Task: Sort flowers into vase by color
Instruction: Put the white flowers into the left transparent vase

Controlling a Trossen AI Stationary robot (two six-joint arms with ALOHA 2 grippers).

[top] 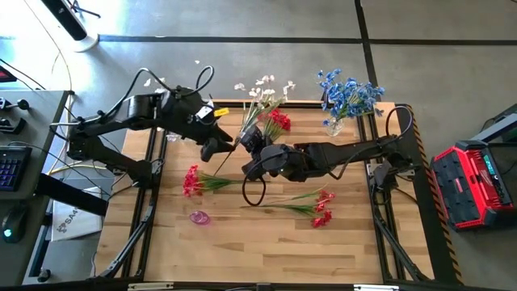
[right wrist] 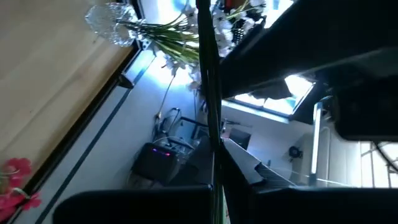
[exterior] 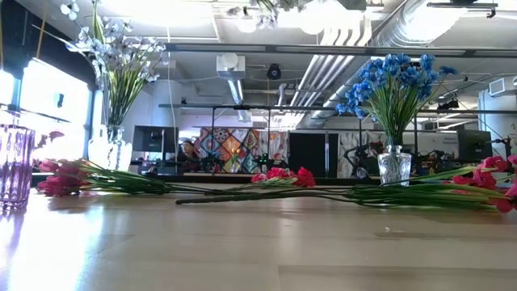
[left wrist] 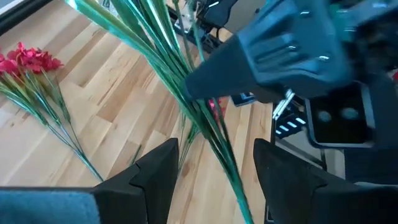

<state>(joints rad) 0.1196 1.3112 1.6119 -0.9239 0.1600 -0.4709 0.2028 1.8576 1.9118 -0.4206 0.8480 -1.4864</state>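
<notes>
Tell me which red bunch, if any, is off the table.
None of them; all three lie flat.

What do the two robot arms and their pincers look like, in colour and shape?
Both arms are dark, almost black, with jointed, blocky segments. Loose black cables loop along the left arm and hang in a loop beneath the right arm. The left pincer has two broad, flat, matte dark fingers. I see no readable markings.
</notes>
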